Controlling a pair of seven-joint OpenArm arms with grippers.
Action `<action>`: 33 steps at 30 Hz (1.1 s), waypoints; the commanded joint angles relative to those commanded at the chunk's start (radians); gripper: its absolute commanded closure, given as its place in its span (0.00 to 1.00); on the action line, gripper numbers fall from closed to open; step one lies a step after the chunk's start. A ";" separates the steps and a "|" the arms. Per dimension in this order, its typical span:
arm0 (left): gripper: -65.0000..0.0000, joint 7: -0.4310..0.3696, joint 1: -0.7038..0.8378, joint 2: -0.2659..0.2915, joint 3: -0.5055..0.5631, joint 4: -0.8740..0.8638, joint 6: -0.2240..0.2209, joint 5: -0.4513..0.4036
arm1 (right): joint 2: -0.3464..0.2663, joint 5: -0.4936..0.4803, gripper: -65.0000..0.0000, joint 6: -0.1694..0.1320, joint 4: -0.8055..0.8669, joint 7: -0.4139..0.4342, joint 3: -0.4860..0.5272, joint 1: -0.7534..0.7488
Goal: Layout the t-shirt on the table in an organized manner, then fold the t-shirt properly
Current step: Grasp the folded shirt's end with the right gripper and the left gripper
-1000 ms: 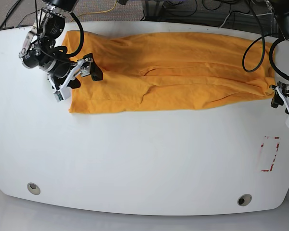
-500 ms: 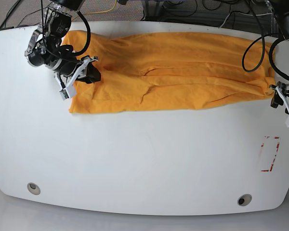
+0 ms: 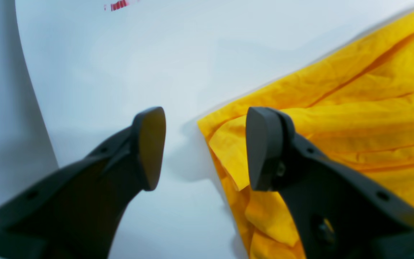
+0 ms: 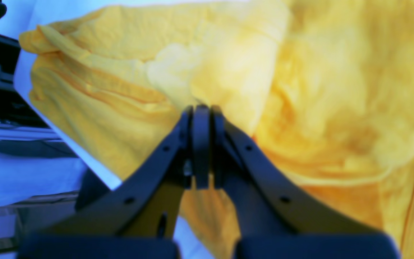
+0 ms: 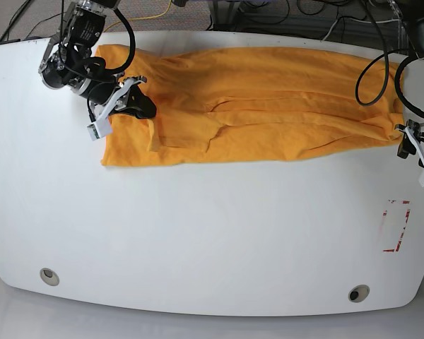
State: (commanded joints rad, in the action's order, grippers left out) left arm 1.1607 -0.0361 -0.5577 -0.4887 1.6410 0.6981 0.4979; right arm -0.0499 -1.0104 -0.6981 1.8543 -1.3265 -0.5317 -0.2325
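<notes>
Right pincer (image 4: 200, 151) clenched on the t-shirt (image 5: 268, 99) — left pincer (image 3: 203, 147) released beside its hem.

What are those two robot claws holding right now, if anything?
The left gripper is open beside the t-shirt corner, holding nothing. The right gripper is shut over the shirt's sleeve end; whether cloth is pinched cannot be told.

T-shirt (image 5: 268, 99) spread across far half of table (image 5: 198, 233), running left to right. Right gripper (image 5: 138, 106) on shirt's left end. Left gripper (image 5: 418, 145) at table's right edge, just beside shirt's right end. Rectangular outline mark (image 5: 396, 226) near-right; grommet holes (image 5: 49, 276) at near corners.
</notes>
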 joint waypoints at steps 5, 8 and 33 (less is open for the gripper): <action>0.49 0.000 0.000 0.000 0.003 0.000 0.000 -0.044 | -0.002 -0.029 1.00 0.000 0.066 -0.002 0.006 -0.048; 0.49 0.000 0.000 0.002 0.005 0.000 0.000 -0.074 | -0.008 -0.064 1.00 0.000 0.087 -0.012 0.006 -0.071; 0.49 0.002 0.021 0.003 0.005 0.000 0.000 -0.072 | -0.161 -0.166 0.40 0.000 0.086 -0.070 0.006 -0.175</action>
State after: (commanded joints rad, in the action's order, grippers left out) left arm 1.1623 -0.0146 -0.5547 -0.4841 1.6410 0.6981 0.4258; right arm -0.2110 -1.1761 -0.6981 1.9402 -1.3963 -0.5255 -0.4074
